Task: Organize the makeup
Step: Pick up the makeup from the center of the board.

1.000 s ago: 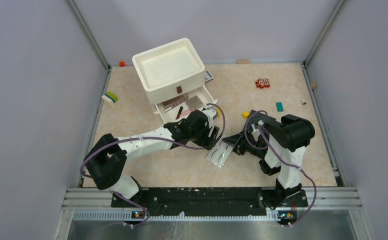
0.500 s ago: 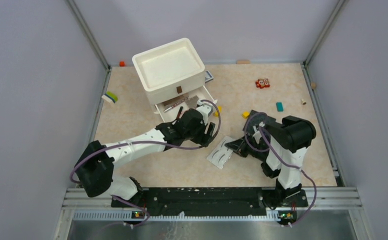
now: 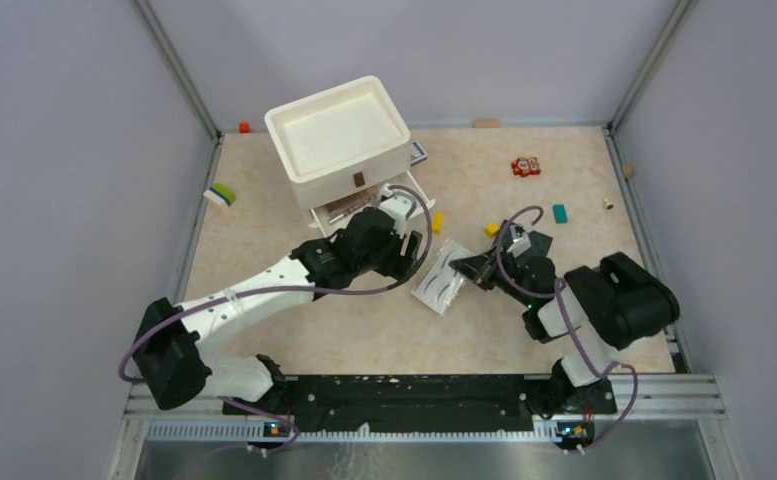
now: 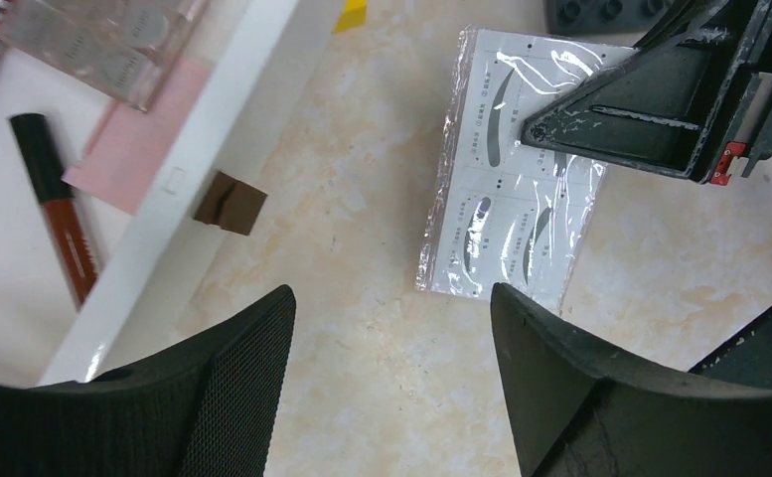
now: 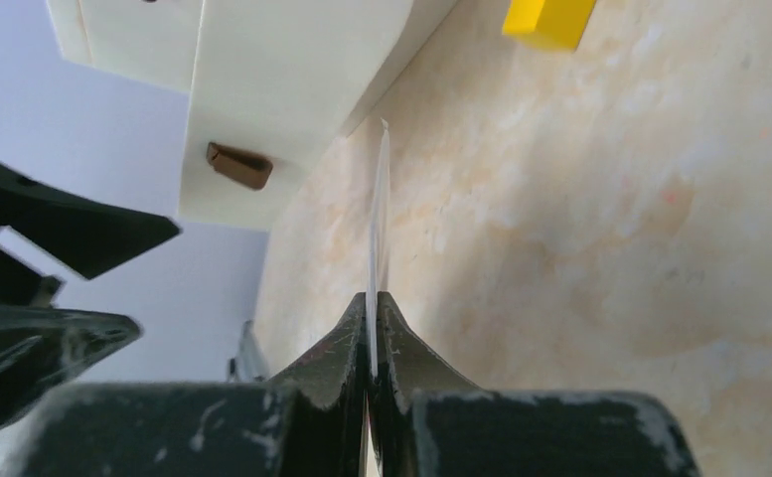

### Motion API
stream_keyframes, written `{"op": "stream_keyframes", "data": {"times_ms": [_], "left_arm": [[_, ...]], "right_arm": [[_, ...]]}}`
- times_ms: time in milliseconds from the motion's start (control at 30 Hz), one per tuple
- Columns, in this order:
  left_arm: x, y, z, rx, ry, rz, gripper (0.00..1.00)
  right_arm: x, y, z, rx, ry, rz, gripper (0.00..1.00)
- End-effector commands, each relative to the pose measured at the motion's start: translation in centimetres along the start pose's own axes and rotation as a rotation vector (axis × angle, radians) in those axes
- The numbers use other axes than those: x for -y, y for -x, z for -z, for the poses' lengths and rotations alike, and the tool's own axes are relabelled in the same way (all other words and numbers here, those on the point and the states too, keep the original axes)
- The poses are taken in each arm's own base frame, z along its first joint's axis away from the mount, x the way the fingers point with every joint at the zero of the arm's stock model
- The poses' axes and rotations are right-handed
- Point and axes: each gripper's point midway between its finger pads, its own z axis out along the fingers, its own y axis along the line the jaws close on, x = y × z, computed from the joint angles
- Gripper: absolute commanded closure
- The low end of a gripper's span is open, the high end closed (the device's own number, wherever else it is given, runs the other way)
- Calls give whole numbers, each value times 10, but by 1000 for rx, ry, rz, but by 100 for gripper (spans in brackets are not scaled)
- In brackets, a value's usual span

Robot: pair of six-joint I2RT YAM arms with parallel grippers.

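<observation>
White plastic makes up the drawer unit (image 3: 349, 178) that stands beyond the left hand (image 4: 391, 328). Its drawer (image 4: 213, 129) is pulled out just to the left of that hand, the brown pull (image 4: 230, 202) facing the fingers. Inside the drawer, nearest the hand, lie a dark-capped red lip tube (image 4: 64, 224), a clear-lidded palette (image 4: 113, 40) and a pink flat piece (image 4: 138, 154). I judge those three as already sorted.

The left hand hangs well above the bare table (image 3: 364, 330) with its fingers spread wide and nothing between them.

Just to its right is the false-eyelash card (image 4: 506, 229) in a clear sleeve. The right hand (image 5: 372, 298) pinches the card by the edge nearest itself, fingers closed thin on the sheet. The card's free end points toward the drawer front and the left hand. Whether the card hangs clear of the table I cannot tell.

A yellow block (image 5: 550, 20) sits just beyond the right hand, and a teal block (image 3: 560, 213) lies further off on its outer side. Neither is makeup.

The step in hand looks like carrying the card across to the drawer, or passing it to the open left hand. No other makeup shows loose on the table, so the task appears close to its end. What is left seems to be placing the card and perhaps closing the drawer.
</observation>
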Motion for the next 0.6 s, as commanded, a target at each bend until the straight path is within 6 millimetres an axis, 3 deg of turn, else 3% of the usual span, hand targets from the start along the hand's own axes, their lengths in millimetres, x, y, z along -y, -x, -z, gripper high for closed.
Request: {"op": "stream_keyframes", "data": {"times_ms": [0, 100, 233, 400, 567], "left_arm": [[-8, 45, 29, 138, 29, -8, 22], [-18, 51, 37, 162, 59, 0, 21], [-35, 51, 43, 165, 99, 28, 21], [-48, 63, 52, 187, 106, 31, 21], [-62, 90, 75, 241, 159, 16, 20]], "right_arm": [[11, 23, -6, 35, -154, 154, 100], [28, 49, 10, 107, -370, 242, 100], [21, 91, 48, 230, -581, 374, 100], [-35, 126, 69, 328, -541, 502, 100], [-93, 141, 57, 361, -383, 467, 100]]}}
